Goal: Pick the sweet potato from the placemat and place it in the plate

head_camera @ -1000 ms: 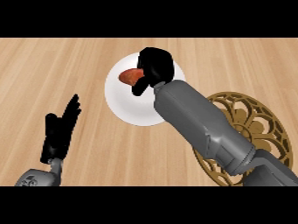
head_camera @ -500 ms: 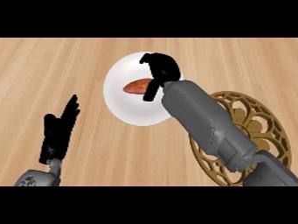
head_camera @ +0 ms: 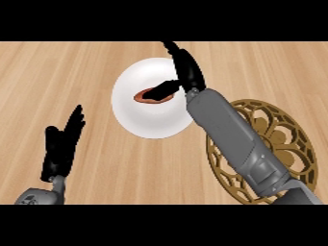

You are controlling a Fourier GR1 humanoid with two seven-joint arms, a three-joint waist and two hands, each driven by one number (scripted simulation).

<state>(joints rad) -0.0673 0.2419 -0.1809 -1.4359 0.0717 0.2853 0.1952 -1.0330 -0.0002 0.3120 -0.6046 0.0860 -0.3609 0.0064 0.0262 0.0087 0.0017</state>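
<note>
Over at the left, the left hand (head_camera: pixel 61 144) was just parked near the lower edge, fingers straight and pointing up, holding nothing. It sat well apart from everything that mattered, so my guess was it had no part in what came next.

Moving across the wooden counter (head_camera: pixel 45 77), the white plate (head_camera: pixel 148 120) sat around the middle. The sweet potato (head_camera: pixel 151 96) was already lying on it, in about the middle. Its long axis ran roughly left to right, tipped up a bit toward the right end.

That right end was where the right hand (head_camera: pixel 184 72) came in. The thumb reached out leftward over the potato's right tip, touching or just about; I couldn't tell which. The rest of the fingers stretched straight up and away from it, so the hand looked spread apart rather than clamped on anything. So the potato lay to the left of and just below the fingers, and the right hand was by far the nearer one.

Farthest right, the golden openwork placemat (head_camera: pixel 280 134) sat partly hidden under the grey forearm, nothing visible on it. To me the placing looked basically done.
</note>
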